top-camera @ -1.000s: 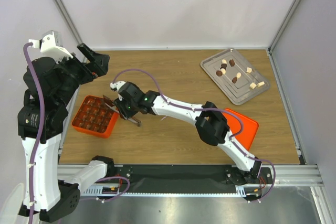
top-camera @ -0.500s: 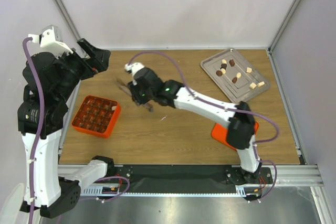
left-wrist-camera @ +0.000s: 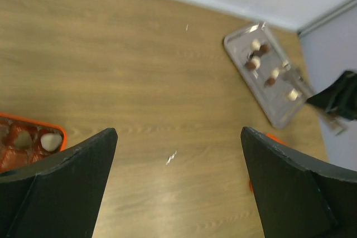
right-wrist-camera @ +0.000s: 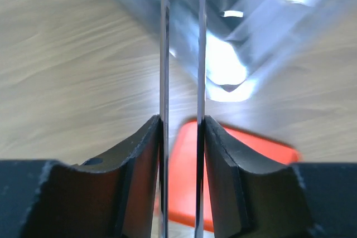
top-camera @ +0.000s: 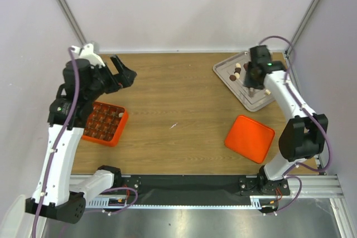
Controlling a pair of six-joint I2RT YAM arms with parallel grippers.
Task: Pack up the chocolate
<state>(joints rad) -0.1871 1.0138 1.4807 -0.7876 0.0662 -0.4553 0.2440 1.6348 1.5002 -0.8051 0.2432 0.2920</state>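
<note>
Several chocolate [top-camera: 233, 77] pieces on tray [top-camera: 223, 71], orientation unclear; right gripper [right-wrist-camera: 182, 124] clamps tongs [right-wrist-camera: 165, 54]; left gripper [left-wrist-camera: 178, 132] wide, empty.

A wooden table [top-camera: 184, 98] stands before me, with pale grey walls [top-camera: 184, 9] behind it. An orange gridded box [top-camera: 97, 138] sits near the left edge. An orange lid [top-camera: 250, 138] lies flat at the front right. A metal tray [top-camera: 255, 102] sits askew in the far right corner. My thin metal tongs [right-wrist-camera: 165, 54] reach toward the tray, blades narrowly apart. A small white fleck [top-camera: 173, 125] lies mid-table.
</note>
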